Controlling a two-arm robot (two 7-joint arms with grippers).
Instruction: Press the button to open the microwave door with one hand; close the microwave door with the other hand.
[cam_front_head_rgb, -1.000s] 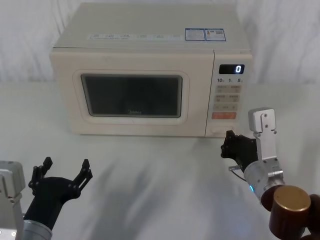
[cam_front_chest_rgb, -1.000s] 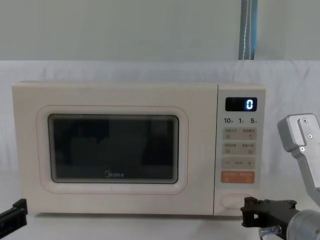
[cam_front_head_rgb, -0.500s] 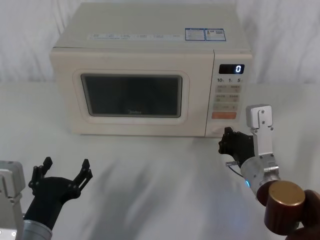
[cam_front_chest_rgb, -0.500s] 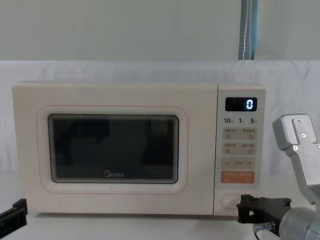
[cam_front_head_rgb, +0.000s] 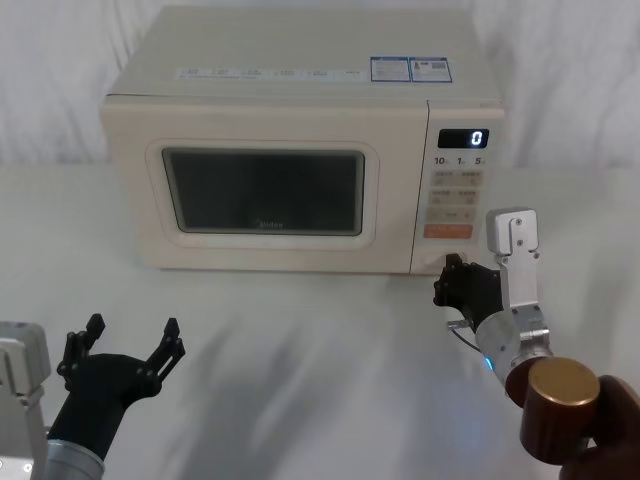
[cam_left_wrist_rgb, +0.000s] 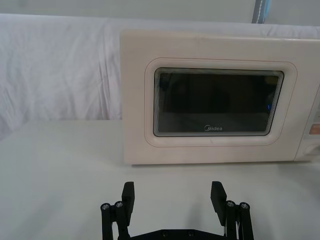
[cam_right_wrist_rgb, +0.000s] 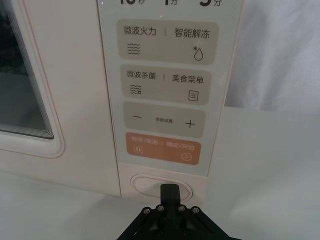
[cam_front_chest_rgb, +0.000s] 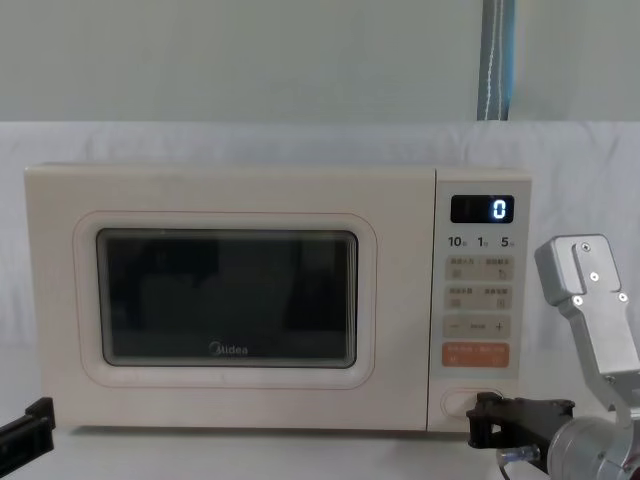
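Observation:
The cream microwave stands at the back of the table with the microwave door flat and closed, its dark window facing me. The button is the pill-shaped oval at the bottom of the control panel, under the orange bar. My right gripper is shut, its joined tip right at the button's middle; whether it touches I cannot tell. My left gripper hovers open, low over the table in front of the door's left side, well short of it.
The control panel holds beige keypad fields and an orange bar; the display reads 0. White cloth covers the table and the wall behind. Open table surface lies between the two arms.
My right gripper has crept forward and to the left, from a little off the panel's lower corner up to the button. Left arm and door have not moved.

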